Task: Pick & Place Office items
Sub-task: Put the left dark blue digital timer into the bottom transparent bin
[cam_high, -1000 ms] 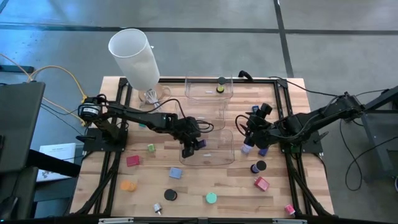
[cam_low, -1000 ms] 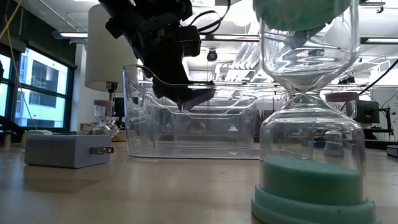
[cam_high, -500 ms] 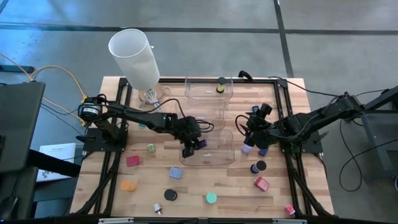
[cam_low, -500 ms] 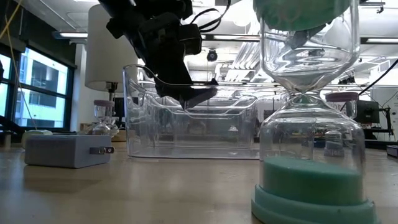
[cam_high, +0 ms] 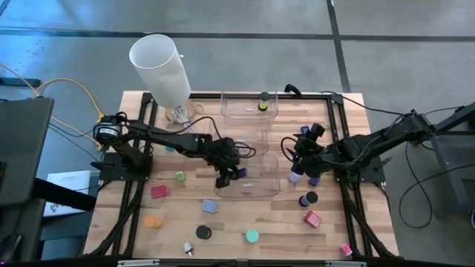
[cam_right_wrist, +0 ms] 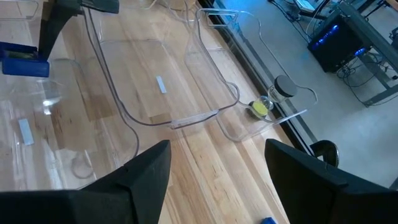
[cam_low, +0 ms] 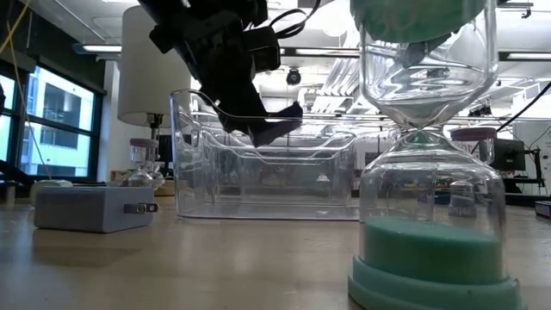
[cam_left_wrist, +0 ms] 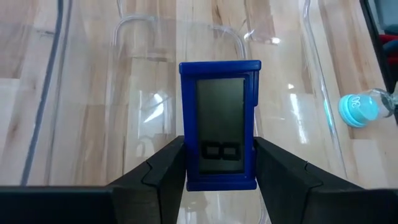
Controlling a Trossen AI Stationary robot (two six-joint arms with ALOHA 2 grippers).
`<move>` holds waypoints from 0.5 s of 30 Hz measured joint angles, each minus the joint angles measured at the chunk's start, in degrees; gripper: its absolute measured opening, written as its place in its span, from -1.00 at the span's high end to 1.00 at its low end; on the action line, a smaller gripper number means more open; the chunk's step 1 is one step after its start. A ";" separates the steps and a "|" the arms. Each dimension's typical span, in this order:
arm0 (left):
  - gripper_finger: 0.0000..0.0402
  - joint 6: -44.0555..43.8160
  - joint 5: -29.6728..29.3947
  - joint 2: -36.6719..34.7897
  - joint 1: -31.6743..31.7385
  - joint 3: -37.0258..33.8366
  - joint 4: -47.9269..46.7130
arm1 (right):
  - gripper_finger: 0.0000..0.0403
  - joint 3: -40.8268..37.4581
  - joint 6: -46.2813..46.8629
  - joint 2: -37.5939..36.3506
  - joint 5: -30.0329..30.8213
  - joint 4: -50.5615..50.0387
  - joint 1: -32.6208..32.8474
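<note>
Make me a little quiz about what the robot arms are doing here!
1. True or false: the left gripper holds a blue timer.
2. The timer hangs over: A) a clear bin B) the white cylinder C) the bare floor.
3. Fill in: the right gripper is ____, holding nothing.

Key: 1 true; 2 A; 3 open.

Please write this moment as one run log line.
left gripper: shut on blue timer, over near clear bin | right gripper: open, empty, beside bin | phase: placing
</note>
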 joint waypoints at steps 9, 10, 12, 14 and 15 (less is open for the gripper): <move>0.16 1.60 1.55 0.00 0.00 0.00 -0.30 | -0.24 0.00 0.00 0.00 0.00 0.00 0.00; 0.16 1.62 1.55 0.00 0.02 0.00 -0.30 | -0.24 0.00 0.00 0.00 0.00 0.00 0.00; 0.16 1.62 1.55 0.00 0.02 0.00 -0.30 | -0.24 0.00 0.00 0.00 0.00 0.00 -0.01; 0.16 1.61 1.54 0.00 0.00 0.00 -0.30 | -0.24 0.00 0.00 0.00 0.00 0.00 0.00; 0.16 1.55 1.51 0.00 0.02 0.00 -0.28 | -0.24 0.00 0.00 0.00 0.00 0.00 -0.01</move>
